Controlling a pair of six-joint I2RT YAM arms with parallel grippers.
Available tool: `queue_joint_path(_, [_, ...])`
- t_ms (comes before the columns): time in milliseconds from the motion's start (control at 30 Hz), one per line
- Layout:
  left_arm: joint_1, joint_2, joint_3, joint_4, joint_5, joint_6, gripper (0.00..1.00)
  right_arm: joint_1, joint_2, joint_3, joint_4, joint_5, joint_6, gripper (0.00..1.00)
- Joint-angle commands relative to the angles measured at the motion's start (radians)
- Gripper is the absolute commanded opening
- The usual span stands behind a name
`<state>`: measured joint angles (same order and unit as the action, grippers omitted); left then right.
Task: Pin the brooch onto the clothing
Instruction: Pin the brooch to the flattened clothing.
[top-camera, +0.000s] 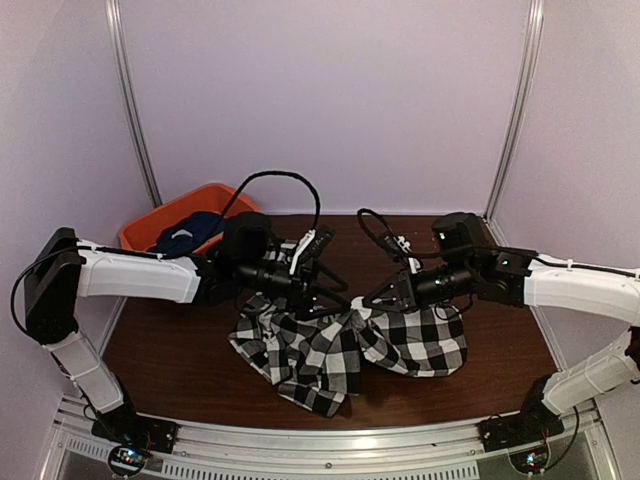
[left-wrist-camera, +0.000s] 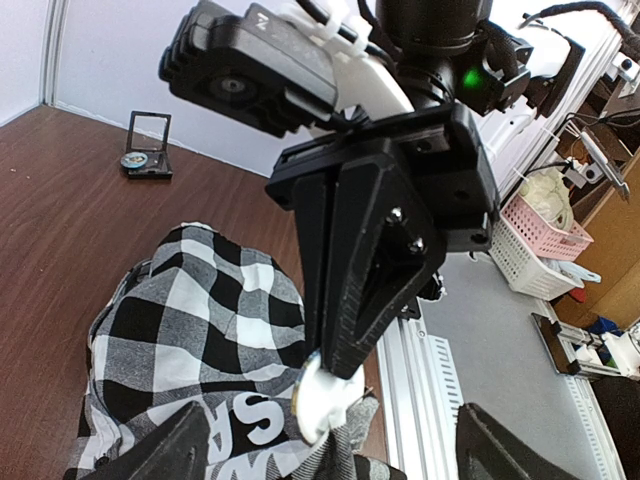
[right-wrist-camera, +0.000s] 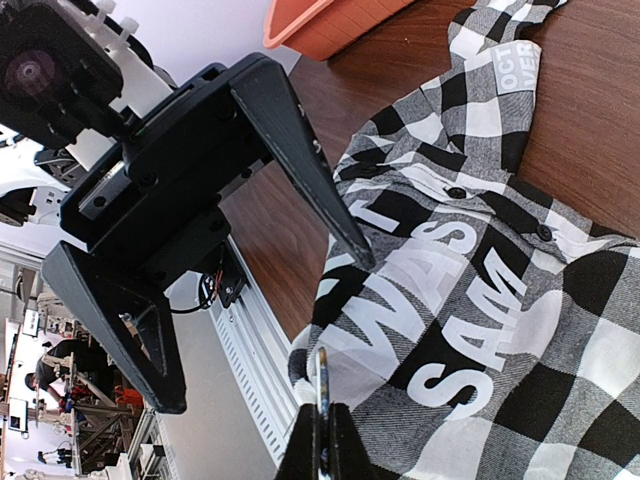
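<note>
A: Jaws of the right gripper (left-wrist-camera: 335, 368): pressed together on the rim of the brooch (left-wrist-camera: 322, 402), a pale round disc hanging just under the tips. Why by the rim?

B: Probably to leave the back free to meet cloth. Seen edge-on from the right wrist, so no telling the pin's state.

A: And the jaws of the left gripper (right-wrist-camera: 268, 333)?

B: Spread wide, holding nothing, facing the shut pair head-on and close. Seemingly poised to pinch up a fold or steady the disc.

A: Where to look for the clothing?

B: Directly beneath both pairs of jaws: the checked shirt (top-camera: 330, 350), rumpled on the table (top-camera: 160, 340), its black panel of white lettering (right-wrist-camera: 440, 330) turned up just below the brooch. Touching cloth or only hovering: hard to say.

A: Why bunched like that?

B: At a guess, to offer a raised ridge for piercing rather than a flat sheet against wood.

A: Anything else about?

B: Well apart from either pair of jaws, off past the left arm: an orange bin (top-camera: 140, 225) with a dark navy garment (top-camera: 190, 233) inside.

A: Main risk?

B: Slipping of the disc in so narrow a grip.
</note>
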<state>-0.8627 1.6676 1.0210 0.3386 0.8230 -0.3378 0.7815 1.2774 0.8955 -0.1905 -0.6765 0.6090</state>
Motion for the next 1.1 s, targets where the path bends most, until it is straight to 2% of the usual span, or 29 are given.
queue_joint_path(0, [0.008, -0.026, -0.002, 0.025, -0.007, 0.014, 0.86, 0.007, -0.01, -0.001, 0.011, 0.014, -0.004, 0.0])
queue_joint_path(333, [0.009, -0.029, -0.002, 0.015, -0.013, 0.022, 0.87, 0.009, -0.009, 0.005, 0.006, 0.014, -0.007, 0.0])
queue_joint_path(733, [0.024, -0.029, 0.011, -0.061, -0.025, 0.1, 0.9, 0.01, -0.024, 0.003, 0.004, 0.006, -0.007, 0.0])
queue_joint_path(1067, [0.015, 0.012, 0.029, -0.071, 0.012, 0.111, 0.88, 0.019, -0.029, -0.006, 0.052, -0.014, 0.014, 0.0])
